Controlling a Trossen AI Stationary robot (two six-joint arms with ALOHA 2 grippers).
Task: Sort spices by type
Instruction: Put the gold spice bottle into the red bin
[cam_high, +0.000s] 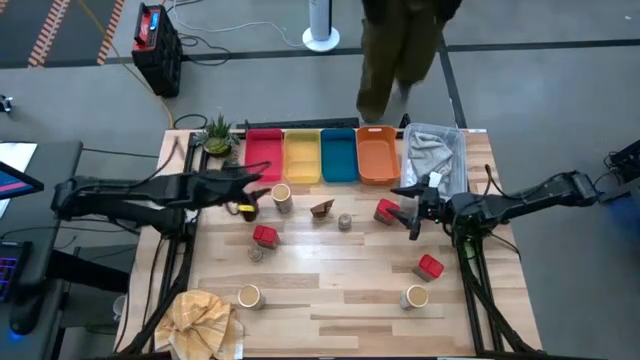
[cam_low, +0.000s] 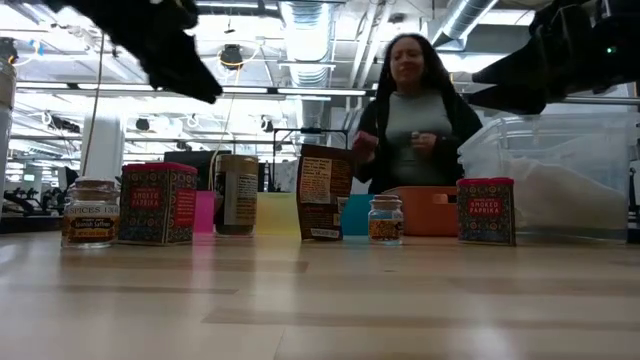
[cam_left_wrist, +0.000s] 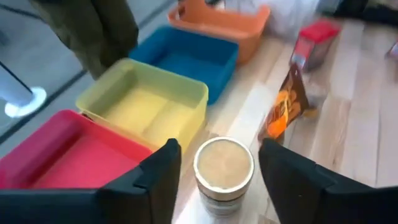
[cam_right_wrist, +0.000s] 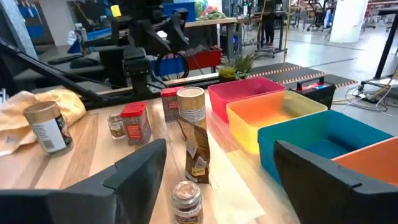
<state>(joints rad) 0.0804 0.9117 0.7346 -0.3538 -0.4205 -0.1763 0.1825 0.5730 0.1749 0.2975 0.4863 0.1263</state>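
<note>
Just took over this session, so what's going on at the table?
Spice sorting, barely begun. The left gripper hangs open above and short of a tan cylinder with a pale lid, beside the yellow plastic bin. The right gripper is open, holding nothing, near a red boxy pack. The bins look empty.

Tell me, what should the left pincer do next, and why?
Probably reach forward and down, then close. The left pincer is open, with its fingers still well above the tan cylinder with the pale lid, beside the yellow plastic bin. It is not gripping the cylinder yet.
</note>
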